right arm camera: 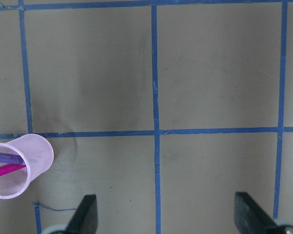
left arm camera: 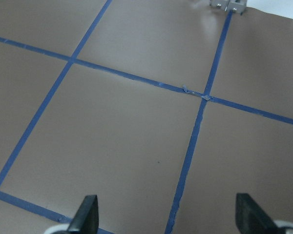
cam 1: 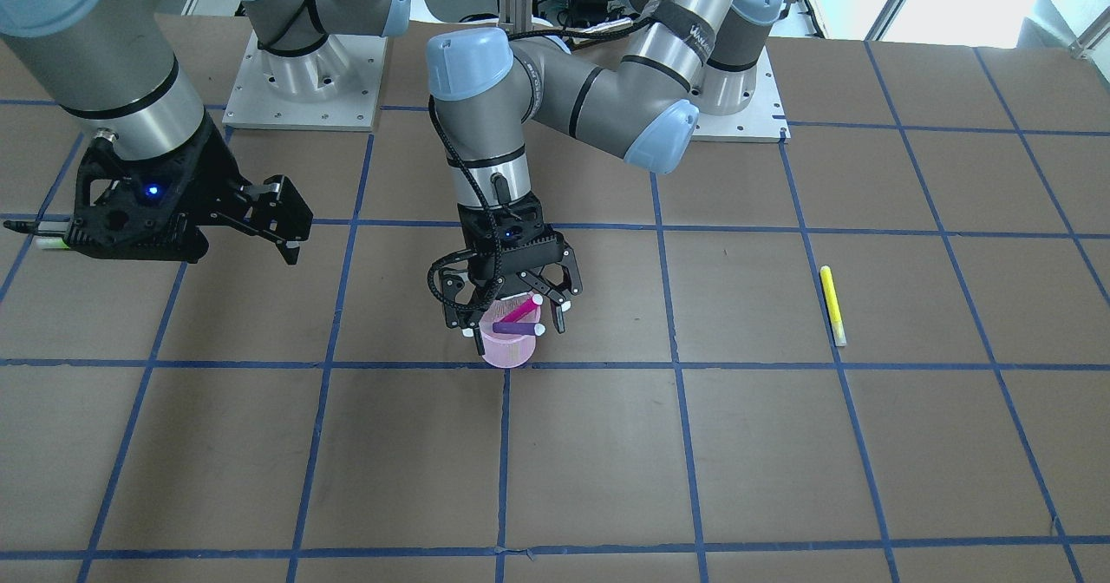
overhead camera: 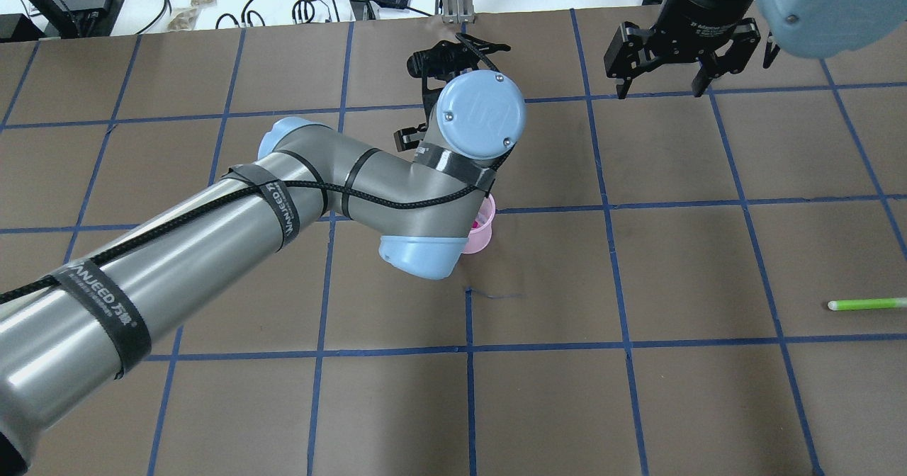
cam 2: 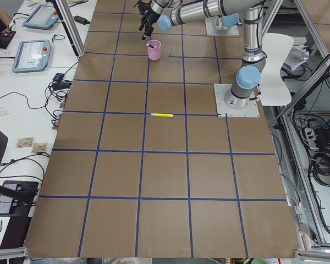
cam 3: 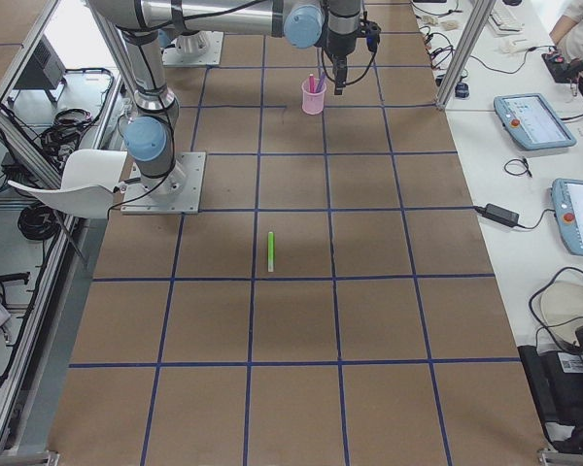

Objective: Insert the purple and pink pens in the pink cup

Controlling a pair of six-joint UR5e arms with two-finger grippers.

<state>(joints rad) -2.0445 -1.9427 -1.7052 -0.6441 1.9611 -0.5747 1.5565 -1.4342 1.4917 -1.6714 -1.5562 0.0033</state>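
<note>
Pink cup (cam 1: 510, 353): upright on surface (cam 1: 694, 461), holds 1 purple pen (cam 1: 513, 329) and 1 pink pen (cam 1: 519, 310), both leaning. Left gripper (cam 1: 515, 318): released, hovering above cup. Right gripper (cam 1: 286, 219): released, empty, at 10 o'clock of cup in the front-facing view.

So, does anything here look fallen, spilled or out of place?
Nothing stands out. The pink cup stands upright, with the purple pen and the pink pen leaning inside it. A yellow pen lies flat well apart from the cup.
</note>
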